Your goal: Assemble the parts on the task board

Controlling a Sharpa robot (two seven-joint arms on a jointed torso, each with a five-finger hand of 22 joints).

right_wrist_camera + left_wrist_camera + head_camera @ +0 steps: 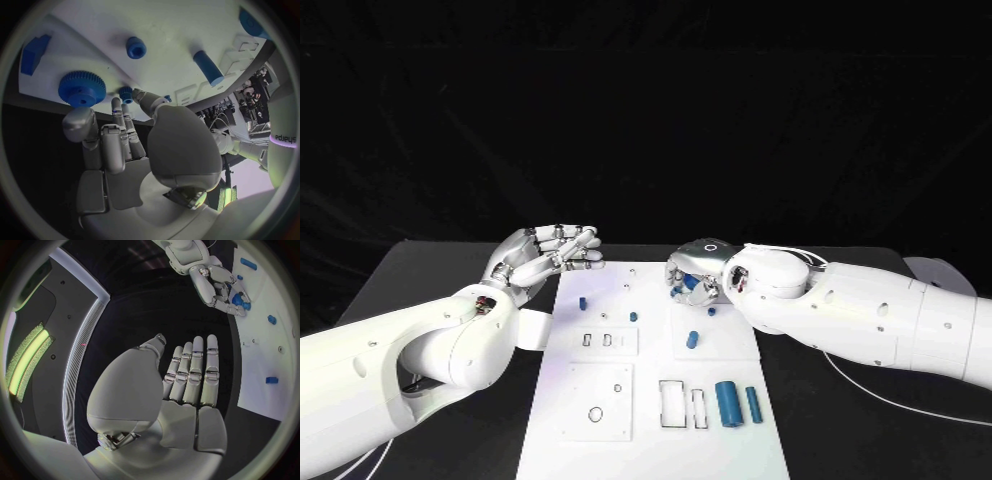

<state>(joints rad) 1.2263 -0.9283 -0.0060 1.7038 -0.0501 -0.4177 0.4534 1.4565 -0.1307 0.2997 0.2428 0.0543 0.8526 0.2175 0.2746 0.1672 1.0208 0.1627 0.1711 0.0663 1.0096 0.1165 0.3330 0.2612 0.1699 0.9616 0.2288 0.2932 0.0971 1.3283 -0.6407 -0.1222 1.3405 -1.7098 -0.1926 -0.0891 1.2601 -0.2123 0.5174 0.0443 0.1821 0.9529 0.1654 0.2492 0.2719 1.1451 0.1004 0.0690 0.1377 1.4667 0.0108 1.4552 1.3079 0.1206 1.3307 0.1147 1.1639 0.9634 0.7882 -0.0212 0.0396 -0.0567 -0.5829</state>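
Observation:
The white task board (661, 440) lies in the middle of the table. My right hand (697, 272) hovers over its far part, next to a blue gear (80, 89) that lies on the board. Its thumb and a fingertip (119, 102) close around a small blue gear (126, 93). My left hand (548, 252) is raised beside the board's far left corner; its fingers (194, 370) are straight and hold nothing. On the board lie a blue cylinder (692, 340), two small blue pieces (584, 300) (633, 316), a thick blue cylinder (728, 401) and a thinner one (753, 405).
The board has cut-out slots (672, 404) and a square plate with a hole (596, 413) at its near end. Black table (459, 270) runs along both sides of the board. A blue block (34, 54) and a peg (135, 47) sit near the gear.

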